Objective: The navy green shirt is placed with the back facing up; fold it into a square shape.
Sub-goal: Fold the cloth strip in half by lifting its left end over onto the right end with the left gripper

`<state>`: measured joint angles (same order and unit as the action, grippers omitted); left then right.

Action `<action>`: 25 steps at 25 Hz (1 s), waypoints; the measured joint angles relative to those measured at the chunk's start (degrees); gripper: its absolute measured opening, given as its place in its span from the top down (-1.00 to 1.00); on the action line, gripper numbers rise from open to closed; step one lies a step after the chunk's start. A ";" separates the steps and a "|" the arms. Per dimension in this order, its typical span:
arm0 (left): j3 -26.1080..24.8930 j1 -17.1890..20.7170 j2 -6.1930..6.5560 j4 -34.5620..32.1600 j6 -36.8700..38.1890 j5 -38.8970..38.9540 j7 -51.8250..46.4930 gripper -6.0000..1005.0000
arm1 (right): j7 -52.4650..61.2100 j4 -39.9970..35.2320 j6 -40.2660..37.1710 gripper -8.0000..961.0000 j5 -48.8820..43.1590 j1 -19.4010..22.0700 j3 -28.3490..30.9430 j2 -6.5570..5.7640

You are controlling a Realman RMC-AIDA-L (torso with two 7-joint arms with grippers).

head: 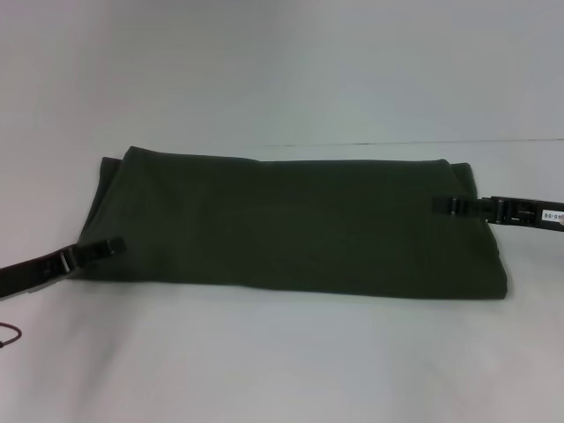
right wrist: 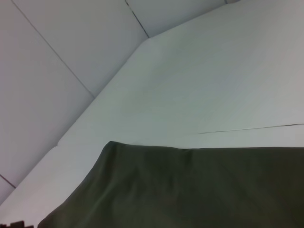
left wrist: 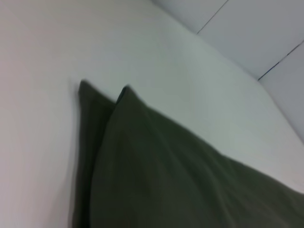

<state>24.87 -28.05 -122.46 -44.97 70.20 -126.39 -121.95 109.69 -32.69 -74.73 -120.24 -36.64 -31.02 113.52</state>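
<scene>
The navy green shirt (head: pixel 291 225) lies on the white table as a wide folded rectangle, plain side up, no lettering showing. My left gripper (head: pixel 113 248) hovers low at the shirt's near left corner, reaching in from the left. My right gripper (head: pixel 441 205) hovers over the shirt's right end, reaching in from the right. The left wrist view shows two layered cloth corners of the shirt (left wrist: pixel 166 180). The right wrist view shows a folded edge and corner of the shirt (right wrist: pixel 190 190) on the table.
The white table (head: pixel 282 361) spreads around the shirt, with bare surface in front and behind. A seam line (right wrist: pixel 247 128) runs across the table behind the shirt. A pale panelled wall (right wrist: pixel 57 57) stands beyond the table.
</scene>
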 joint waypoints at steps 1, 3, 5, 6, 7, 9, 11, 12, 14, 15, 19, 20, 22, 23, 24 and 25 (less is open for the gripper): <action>0.00 -0.11 0.02 0.07 0.13 -0.50 -1.16 -0.44 | 0.00 0.00 0.20 -0.53 0.00 0.00 0.02 0.00; 0.00 -0.26 0.09 0.21 0.22 -0.91 -3.26 -0.45 | 0.00 0.00 0.59 -0.53 0.00 0.00 0.09 -0.02; 0.00 -0.42 0.28 0.40 0.24 -1.05 -6.01 -0.45 | 0.00 0.00 0.86 -0.53 0.00 0.00 0.19 -0.03; 0.00 -0.51 0.36 0.48 0.26 -1.10 -7.07 -0.45 | 0.00 0.00 0.87 -0.53 0.00 -0.01 0.23 -0.03; 0.00 -0.61 0.45 0.57 0.28 -1.16 -8.49 -0.45 | 0.00 -0.06 0.88 -0.53 0.00 -0.01 0.24 -0.04; 0.00 -0.78 0.54 0.70 0.31 -1.39 -11.25 -0.45 | 0.00 -0.24 0.89 -0.53 0.00 -0.01 0.27 -0.06; -0.09 -0.90 0.58 0.89 0.16 -1.85 -13.02 -0.45 | 0.03 -0.35 0.88 -0.53 0.01 -0.01 0.31 -0.14; -0.26 -1.01 0.64 1.11 -0.03 -2.33 -14.08 -0.44 | 0.08 -0.35 0.88 -0.53 0.01 -0.01 0.35 -0.23; -1.05 -1.28 0.81 1.82 -0.42 -3.37 -16.13 -0.44 | 0.14 -0.35 0.90 -0.53 0.10 -0.01 0.42 -0.45; -1.36 -1.35 0.88 2.02 -0.55 -3.56 -16.63 -0.44 | 0.15 -0.31 0.93 -0.53 0.19 -0.02 0.44 -0.52; -2.17 -1.40 1.01 3.12 -2.39 -3.73 -18.37 -0.44 | 0.16 -0.23 1.27 -0.53 0.34 -0.08 0.46 -0.59; -2.17 -1.40 1.03 3.42 -2.91 -3.81 -18.59 -0.44 | 0.16 -0.20 1.38 -0.53 0.35 -0.11 0.46 -0.61; -2.18 -1.42 1.04 4.17 -3.84 -4.04 -18.78 -0.44 | 0.17 -0.11 1.52 -0.53 0.36 -0.19 0.46 -0.67; -2.17 -1.47 1.05 4.47 -4.16 -4.11 -18.80 -0.44 | 0.17 -0.09 1.54 -0.53 0.36 -0.23 0.45 -0.68; -2.17 -1.53 1.07 4.76 -4.50 -4.16 -18.83 -0.44 | 0.18 -0.06 1.54 -0.53 0.36 -0.25 0.45 -0.68; -2.15 -1.61 1.09 5.06 -4.84 -4.18 -18.84 -0.44 | 0.20 -0.05 1.55 -0.53 0.36 -0.25 0.44 -0.68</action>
<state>22.72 -29.66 -121.37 -39.91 65.36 -130.57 -140.80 109.89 -32.74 -73.18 -119.87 -36.89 -30.58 112.84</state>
